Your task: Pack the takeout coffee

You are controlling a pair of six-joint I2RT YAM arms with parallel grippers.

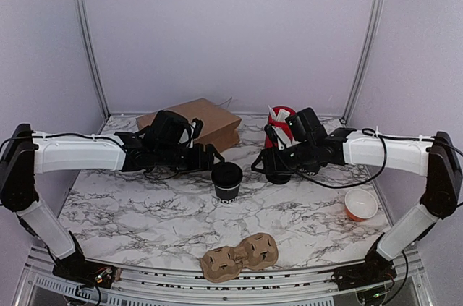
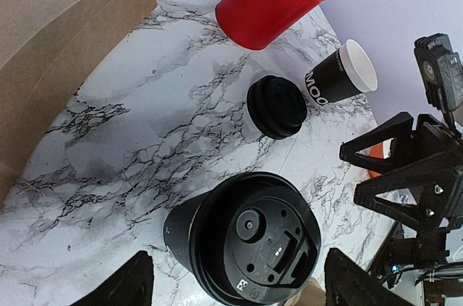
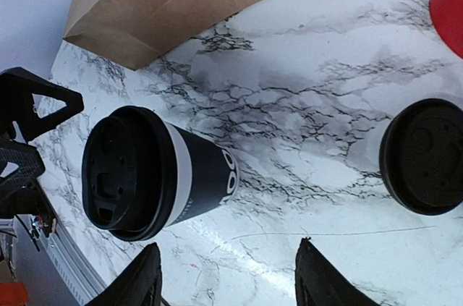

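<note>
Takeout coffee (image 1: 226, 179) stood lidded, upright, at centre of tabletop (image 1: 145, 205). In left wrist view it sat in gap of left jaws, which were spread, not pinching. Right jaws were spread over bare marble, loose lid (image 3: 425, 155) at right of frame.

Likely step: grasp before packing. Next move called for left jaws squeezing cup wall below lid, then level lift toward cup carrier (image 1: 240, 257), lower centre, or paper bag (image 1: 199, 121), upper left.

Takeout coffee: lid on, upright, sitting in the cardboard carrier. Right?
Not in the carrier. The takeout coffee stands lid on and upright on the bare marble table, mid-table. The cardboard carrier lies apart from it at the near edge with nothing in it. The top external view shows this.
</note>
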